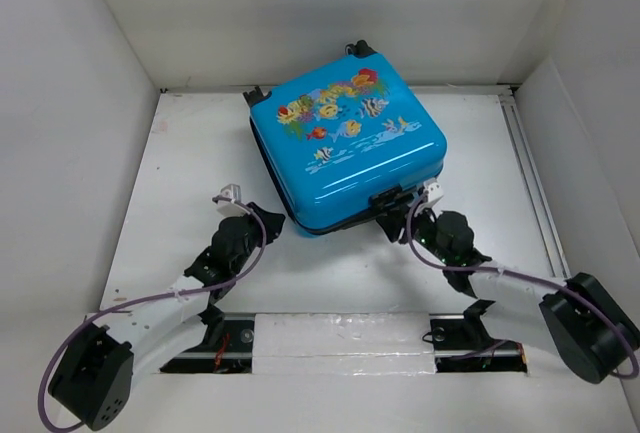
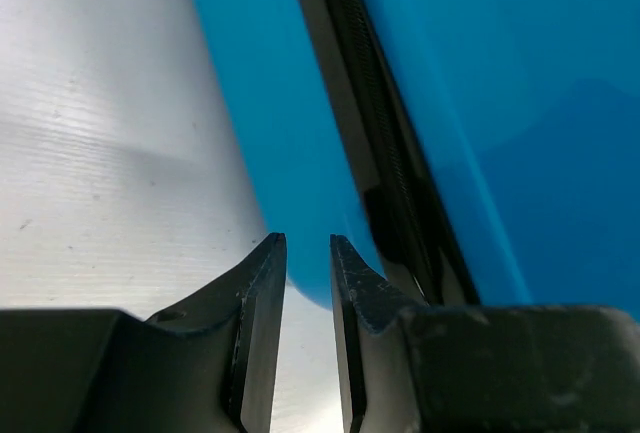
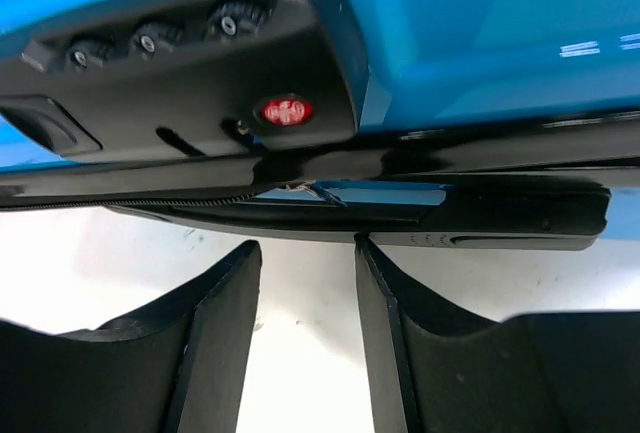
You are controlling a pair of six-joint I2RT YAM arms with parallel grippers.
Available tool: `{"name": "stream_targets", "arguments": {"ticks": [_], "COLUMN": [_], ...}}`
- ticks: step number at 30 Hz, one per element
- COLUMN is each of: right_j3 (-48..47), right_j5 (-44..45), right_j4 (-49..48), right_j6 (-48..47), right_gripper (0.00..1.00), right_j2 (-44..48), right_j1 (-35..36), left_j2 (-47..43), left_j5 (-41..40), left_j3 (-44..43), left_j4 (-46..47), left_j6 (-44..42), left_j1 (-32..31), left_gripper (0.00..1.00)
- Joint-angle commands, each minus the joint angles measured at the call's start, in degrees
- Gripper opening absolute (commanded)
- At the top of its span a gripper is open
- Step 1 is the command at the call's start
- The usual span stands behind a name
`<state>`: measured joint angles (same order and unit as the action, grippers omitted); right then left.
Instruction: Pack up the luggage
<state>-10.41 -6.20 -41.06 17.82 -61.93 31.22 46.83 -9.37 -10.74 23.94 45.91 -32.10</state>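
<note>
Black fingers of the left gripper fill the bottom of the left wrist view. They stand a narrow slit apart with nothing between them. Just past them is the rounded near-left corner of the luggage, with its zip running up along the seam.

The right gripper is spread wider and is also empty. It points at the front edge of the luggage, just below the lock with its three dials and red button.

From above, the luggage lies flat on the table, towards the far side. It is turned at an angle, fish face up, with both shells together. The left gripper sits by its near-left corner and the right gripper by the lock. Neither clearly touches it.

No loose items show on the table, so whatever was to go in looks to be inside already, though the contents cannot be seen. The lid is down. The seam near the lock shows a dark band with a short blue stretch in it, and I cannot tell whether the zip is drawn all the way round. As I judge it, the task is late on, and what may be left is finishing the zip or securing the lock.
</note>
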Motion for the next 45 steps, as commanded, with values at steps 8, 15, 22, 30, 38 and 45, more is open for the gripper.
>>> {"name": "stream_targets", "arguments": {"ticks": [8, 15, 22, 30, 38, 45], "right_j3": [-1.1, -2.2, -1.6, 1.9, -3.6, -4.3], "right_j5": [3.6, 11.8, 9.2, 11.6, 5.8, 4.5], "right_j4": [-25.3, -12.7, -15.4, -16.0, -15.1, -20.6], "right_j6": [-2.8, -4.5, -2.5, 0.0, -1.2, -1.9], "right_gripper": [0.46, 0.43, 0.41, 0.38, 0.40, 0.40], "right_j2": [-6.2, 5.3, 0.6, 1.0, -6.1, -10.7], "right_j1": [0.6, 3.7, 1.3, 2.4, 1.0, 0.9], "left_j2": [1.2, 1.2, 1.7, -0.2, 0.4, 1.4], "left_j5": [2.3, 2.3, 1.8, 1.2, 1.2, 1.2], "left_j3": [0.5, 0.5, -0.2, -0.2, -0.7, -0.7], "left_j4": [4.7, 4.2, 4.7, 3.9, 3.9, 5.1], "left_j6": [-1.7, -1.7, -2.2, -2.2, -2.2, -2.2], "left_j1": [0.3, 0.3, 0.3, 0.3, 0.3, 0.3], "left_gripper": [0.20, 0.20, 0.20, 0.20, 0.20, 0.20]}}
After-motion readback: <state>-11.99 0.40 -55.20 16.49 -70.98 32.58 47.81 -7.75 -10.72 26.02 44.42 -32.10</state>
